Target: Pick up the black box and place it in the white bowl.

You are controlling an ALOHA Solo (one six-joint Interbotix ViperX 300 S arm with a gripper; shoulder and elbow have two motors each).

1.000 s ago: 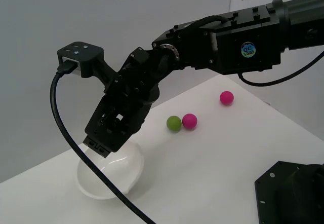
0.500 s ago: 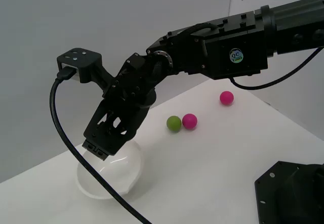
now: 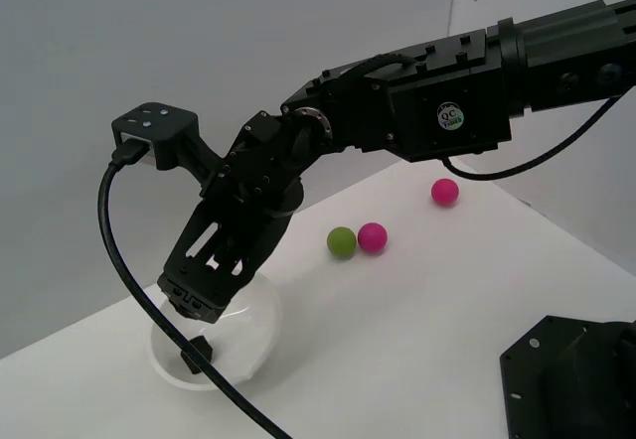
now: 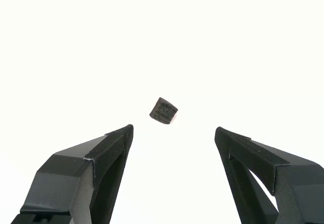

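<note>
In the exterior view, a black robot arm is seen reaching down from the upper right toward the white bowl [image 3: 224,345], which is set on the white tabletop [image 3: 417,340] near the lower left. The gripper [image 3: 196,303] is held just above the bowl's interior. The black box [image 3: 196,353] is seen free of the gripper, at about 6 o'clock from its tip, inside the outline of the bowl. Whether it is resting on the bowl's floor or falling cannot be told. A thick black cable [image 3: 149,290] is draped across the front of the bowl, so part of the rim is hidden. At roughly 2 o'clock from the bowl, well apart, a green ball [image 3: 342,241] and a pink ball [image 3: 373,236] are seen touching; a second pink ball [image 3: 445,192] is placed farther off. A black base [image 3: 571,379] is cut off at the lower right corner.

In the wrist view, the gripper [image 4: 174,135] is shown spread wide, with nothing held. The black box [image 4: 164,111] is seen beyond the gap between the fingertips [image 4: 124,135], tilted onto a corner against plain overexposed white. No bowl rim or wall can be made out there.

The task is judged essentially done: the box is released over or into the bowl. Only withdrawal appears to be left.
</note>
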